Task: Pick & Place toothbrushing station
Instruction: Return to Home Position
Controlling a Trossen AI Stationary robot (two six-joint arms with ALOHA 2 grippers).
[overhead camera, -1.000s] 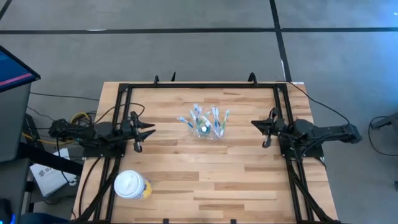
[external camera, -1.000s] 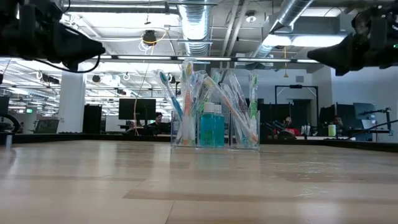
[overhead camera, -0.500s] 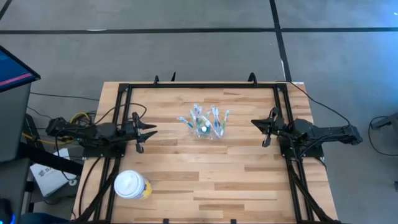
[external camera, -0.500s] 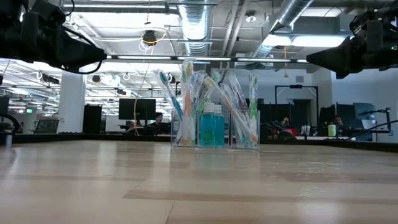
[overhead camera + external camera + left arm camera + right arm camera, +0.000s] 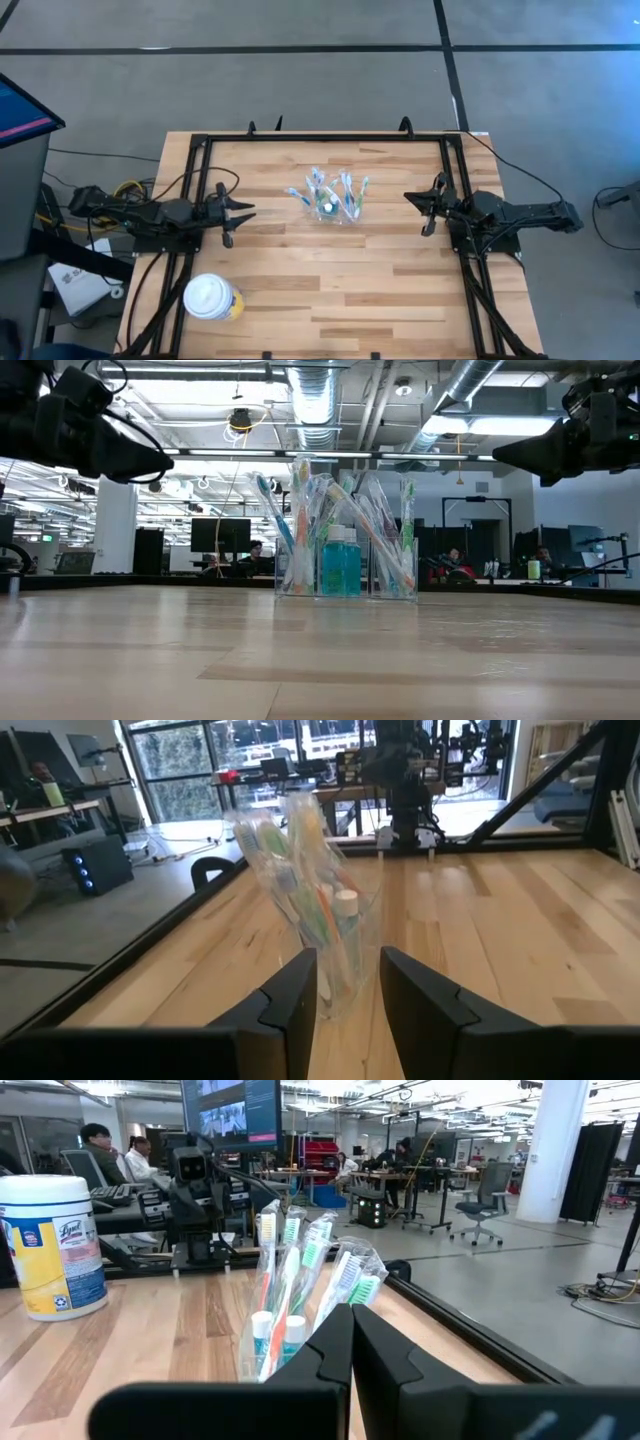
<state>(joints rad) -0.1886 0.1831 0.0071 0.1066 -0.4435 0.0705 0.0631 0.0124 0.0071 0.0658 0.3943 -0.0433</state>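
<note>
Toothbrushing station (image 5: pixel 330 197), filled with toothbrushes (image 5: pixel 300 530), stands midway between both arms. Left gripper (image 5: pixel 247 210), slightly parted and empty, has edged inward; right gripper (image 5: pixel 408 198), closed and empty, stays put: loading appears complete.

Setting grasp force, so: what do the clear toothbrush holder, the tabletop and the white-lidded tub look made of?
Toothbrush holder: clear, glossy hard plastic, possibly acrylic; the brushes show straight through its walls.
Tabletop: light wood strips, butcher-block style, with a satin sheen; grain and joints are visible.
Tub: printed yellow label on what looks like a plastic body, with a matte white lid.
</note>
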